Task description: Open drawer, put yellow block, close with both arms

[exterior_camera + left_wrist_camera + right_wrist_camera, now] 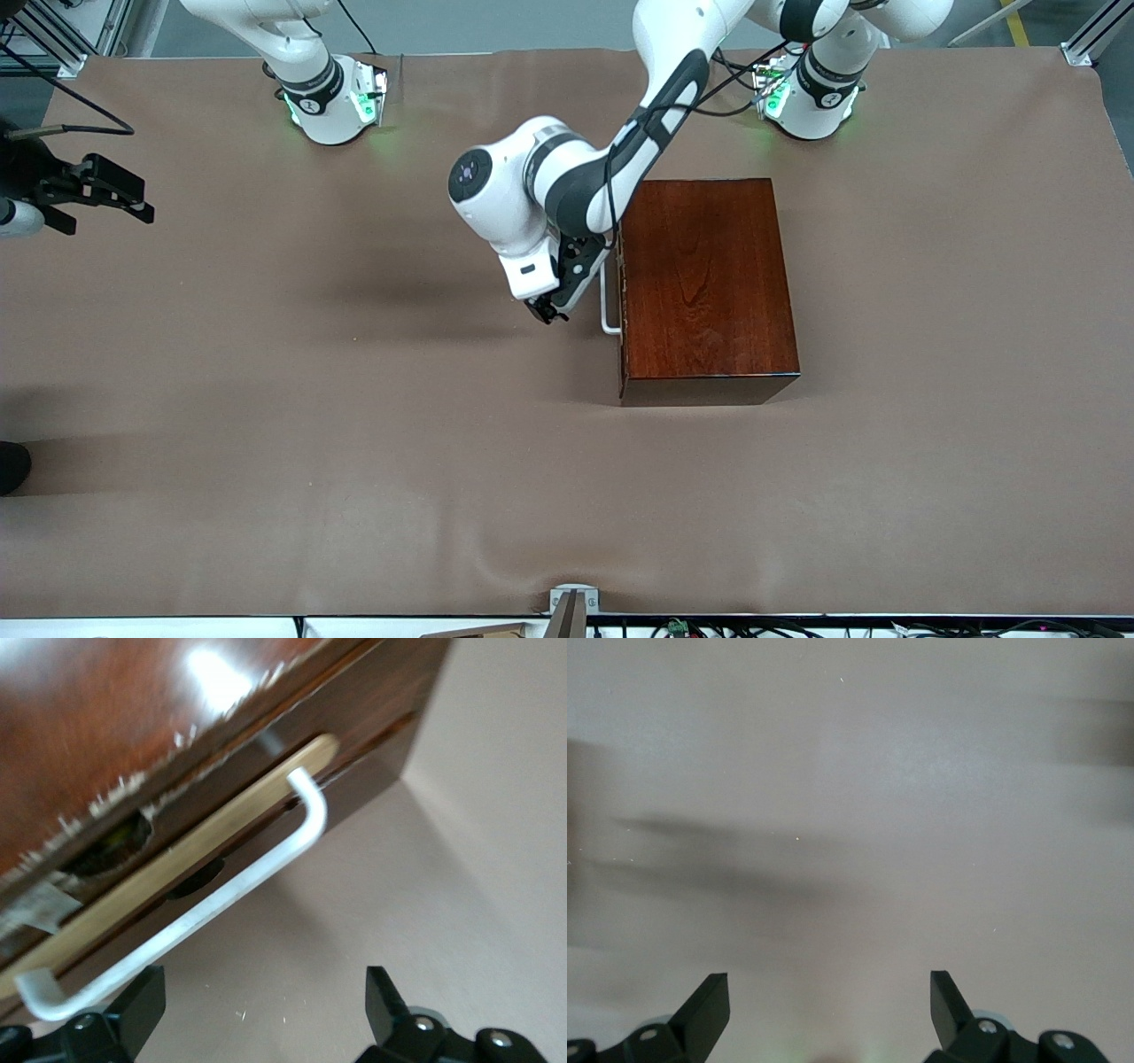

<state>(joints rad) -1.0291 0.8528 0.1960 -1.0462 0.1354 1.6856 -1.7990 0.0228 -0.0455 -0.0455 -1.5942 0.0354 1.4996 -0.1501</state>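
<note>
The glossy reddish-brown wooden box (709, 283) sits on the matte brown-covered worktop (354, 461), its pale-wood drawer (190, 855) pushed in behind a white U-shaped bar handle (239, 890). The left arm's black hand (551, 312) hangs just beside that handle, fingers spread and released. The right arm's hand (115, 197) waits over the right arm's end of the worktop, spread and holding nothing.

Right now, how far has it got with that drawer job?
As good as done. The drawer looks closed in its wooden box. In hand: the left claw, fingers apart, sits by the white handle without gripping it. The right claw waits open at the table's edge. No yellow block shows; only the left arm's withdrawal remains.
</note>
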